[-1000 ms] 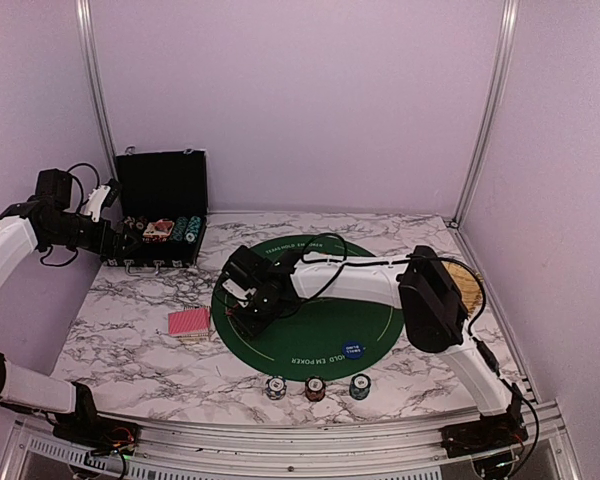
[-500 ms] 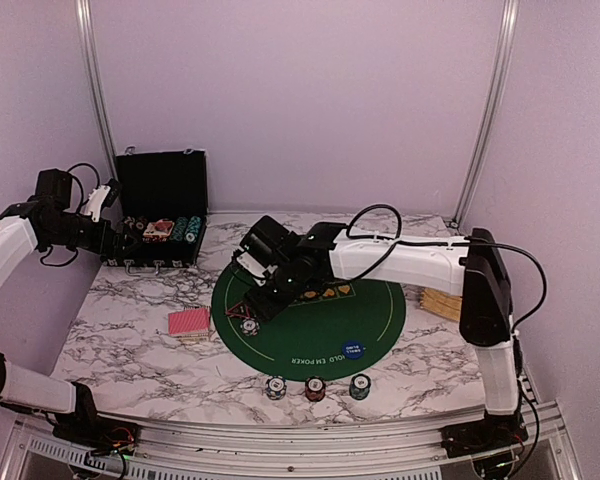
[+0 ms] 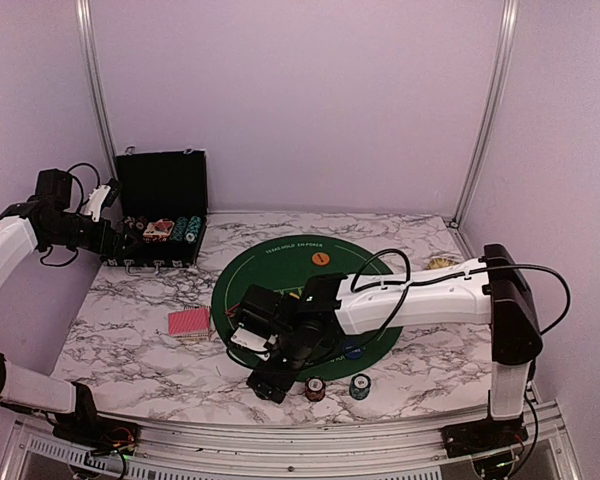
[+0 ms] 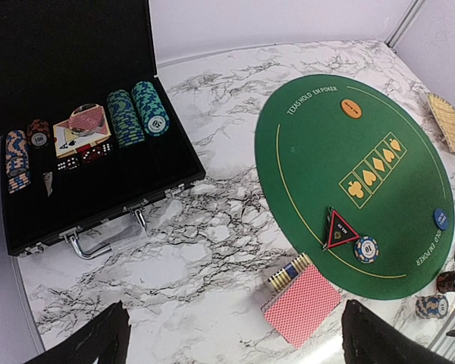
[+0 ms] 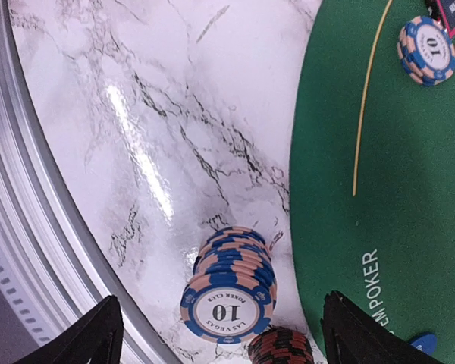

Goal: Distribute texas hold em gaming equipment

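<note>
My right gripper hangs open over the table's front edge. In the right wrist view it straddles a stack of blue-and-pink "10" chips, its fingers apart from it. A red-and-black chip stack stands beside that stack. On the green mat lie a red-rimmed black triangle, a single blue chip, an orange disc and a blue disc. Red-backed cards lie left of the mat, on a row of chips. My left gripper is open and empty, high near the case.
The open black case at the back left holds several chip rows, cards and dice. A tan slatted wooden object lies at the right. Red and teal chip stacks stand by the front edge, close to the metal rail.
My right arm has swung from the mat's left side, where the triangle and a single chip now lie, down to the front edge over the blue chip stack. The left arm has not moved.
</note>
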Robot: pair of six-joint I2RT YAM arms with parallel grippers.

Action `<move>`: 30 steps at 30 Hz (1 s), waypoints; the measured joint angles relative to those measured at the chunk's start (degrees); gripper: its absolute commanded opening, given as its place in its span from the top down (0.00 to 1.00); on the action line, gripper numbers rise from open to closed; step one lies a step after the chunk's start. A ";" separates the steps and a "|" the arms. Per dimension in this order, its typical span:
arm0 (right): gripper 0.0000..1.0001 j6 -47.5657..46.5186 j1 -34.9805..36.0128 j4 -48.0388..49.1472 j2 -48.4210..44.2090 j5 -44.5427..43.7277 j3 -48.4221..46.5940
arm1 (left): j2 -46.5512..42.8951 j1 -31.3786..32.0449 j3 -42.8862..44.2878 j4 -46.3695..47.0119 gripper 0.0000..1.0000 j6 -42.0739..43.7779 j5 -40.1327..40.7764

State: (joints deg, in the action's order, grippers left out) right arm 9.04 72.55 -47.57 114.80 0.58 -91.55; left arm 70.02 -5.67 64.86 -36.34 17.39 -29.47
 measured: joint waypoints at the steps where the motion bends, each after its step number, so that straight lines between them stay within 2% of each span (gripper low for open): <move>1: 0.11 0.00 0.09 -0.07 0.00 0.44 0.70 | 0.00 0.00 0.00 0.00 0.01 0.00 -0.04; 11: 0.24 -0.11 0.02 -0.07 0.04 1.05 1.29 | 0.00 0.00 0.02 -0.02 0.01 0.00 -0.07; 20: 0.28 -0.72 0.02 -0.04 0.76 1.25 1.29 | 0.00 0.00 0.02 -0.02 0.01 0.02 -0.07; 30: 0.48 -1.33 0.02 0.04 1.84 1.73 1.29 | 0.00 0.00 0.02 -0.02 0.01 0.02 -0.04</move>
State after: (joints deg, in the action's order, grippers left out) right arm 7.70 72.58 -47.53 116.64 2.31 -90.26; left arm 70.02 -5.67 64.88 -36.36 17.41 -29.52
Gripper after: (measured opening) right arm 0.577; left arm 0.989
